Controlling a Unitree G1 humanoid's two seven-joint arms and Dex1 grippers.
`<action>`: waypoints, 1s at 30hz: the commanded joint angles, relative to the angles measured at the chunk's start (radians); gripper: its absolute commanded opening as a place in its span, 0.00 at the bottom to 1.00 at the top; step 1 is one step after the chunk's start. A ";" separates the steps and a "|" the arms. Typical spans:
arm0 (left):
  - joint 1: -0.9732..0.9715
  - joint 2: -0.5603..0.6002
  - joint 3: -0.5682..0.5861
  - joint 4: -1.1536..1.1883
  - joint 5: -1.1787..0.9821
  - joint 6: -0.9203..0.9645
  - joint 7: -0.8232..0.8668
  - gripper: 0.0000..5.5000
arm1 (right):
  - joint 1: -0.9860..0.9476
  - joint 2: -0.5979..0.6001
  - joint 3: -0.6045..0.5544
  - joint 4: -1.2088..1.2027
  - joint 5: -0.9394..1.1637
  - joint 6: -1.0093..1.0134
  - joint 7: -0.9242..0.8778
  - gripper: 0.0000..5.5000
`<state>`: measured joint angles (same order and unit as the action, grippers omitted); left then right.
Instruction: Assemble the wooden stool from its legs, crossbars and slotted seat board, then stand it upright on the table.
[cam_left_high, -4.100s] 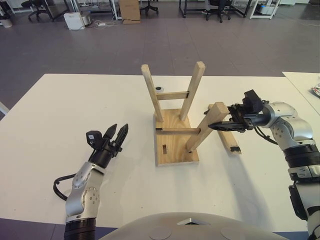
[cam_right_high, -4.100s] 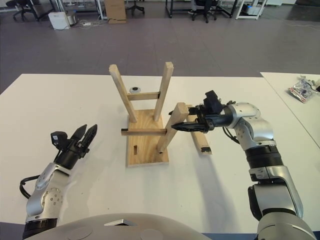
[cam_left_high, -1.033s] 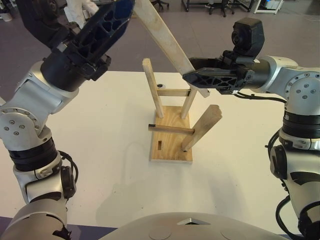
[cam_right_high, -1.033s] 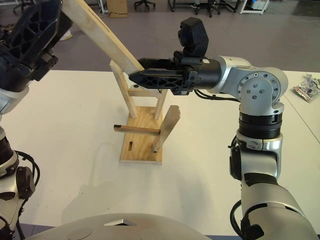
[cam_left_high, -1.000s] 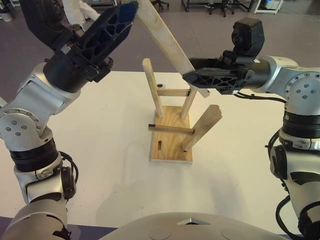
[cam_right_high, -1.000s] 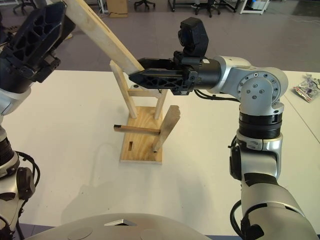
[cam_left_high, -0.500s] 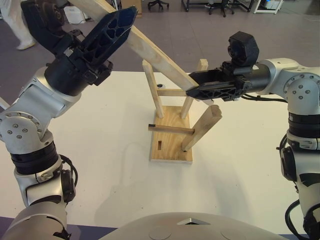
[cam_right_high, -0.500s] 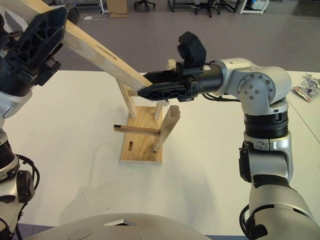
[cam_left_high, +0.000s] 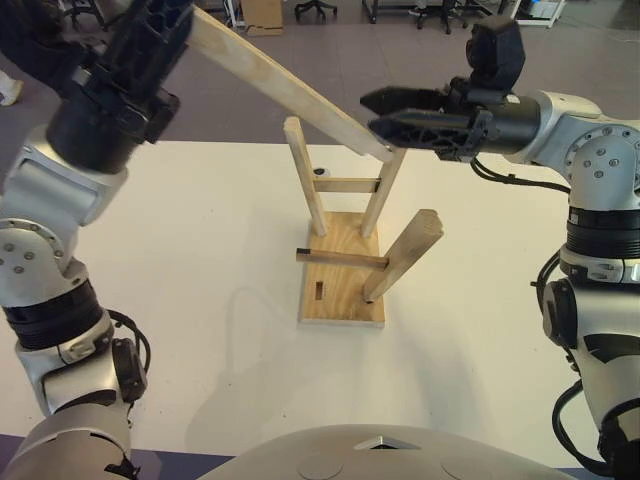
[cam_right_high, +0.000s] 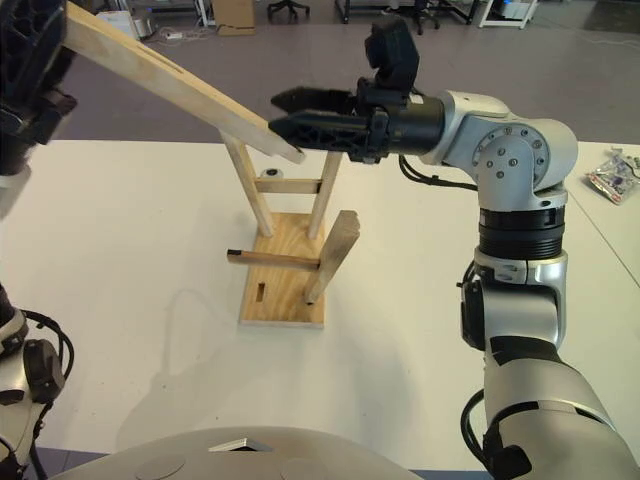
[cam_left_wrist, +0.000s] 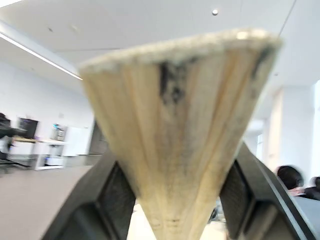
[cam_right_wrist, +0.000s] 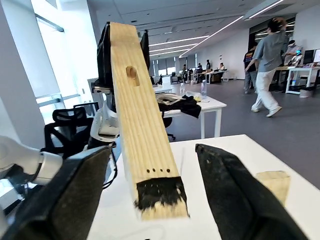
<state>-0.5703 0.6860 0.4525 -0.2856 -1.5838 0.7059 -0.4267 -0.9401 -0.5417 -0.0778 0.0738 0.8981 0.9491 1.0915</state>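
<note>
The left gripper (cam_left_high: 160, 40) is holding up high on the robot's left, its two fingers pressing against opposite faces of the loose leg (cam_left_high: 280, 88) and clamping one end of it. The leg is sloping down and to the right through the air, well above the table (cam_left_high: 180, 250), and its lower end is lying in the head view by the top of the right rear leg (cam_left_high: 385, 195); whether the two are touching cannot be told. The right gripper (cam_left_high: 370, 112) is hovering at that lower end with its fingers (cam_right_wrist: 75, 195) spread wide, one on each side of the dark-stained tip, gripping nothing and standing apart from the wood. A small mortise hole (cam_right_wrist: 131, 74) is showing on the leg's face farther up. Below, the seat board (cam_left_high: 345, 305) is lying flat on the table with its underside up. Two legs are standing on its far edge, the left rear leg (cam_left_high: 303, 175) and the right rear one, and a crossbar (cam_left_high: 345, 185) is joining them. A third leg (cam_left_high: 405, 255) is leaning at the board's right side, with a second crossbar (cam_left_high: 340, 258) sticking out of it to the left, its free end hanging over the board. An open slot (cam_left_high: 318, 291) is showing near the board's near left corner.
</note>
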 joint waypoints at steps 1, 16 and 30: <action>0.017 0.190 0.087 0.101 0.147 0.025 -0.071 0.37 | 0.005 -0.040 -0.091 0.023 -0.047 -0.082 -0.072 0.58; 0.413 0.097 -0.052 0.320 0.714 -0.404 -0.921 0.37 | 0.579 -0.113 -0.235 0.024 -0.230 -0.267 -0.191 0.58; 0.285 -0.037 -0.260 0.402 0.821 -0.497 -1.118 0.37 | 0.803 -0.041 0.147 0.179 -0.515 -0.456 -0.052 0.58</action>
<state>-0.2575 0.6617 0.2054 0.1279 -0.7727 0.2071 -1.5388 -0.1472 -0.5984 0.0440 0.2341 0.4036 0.4844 1.0392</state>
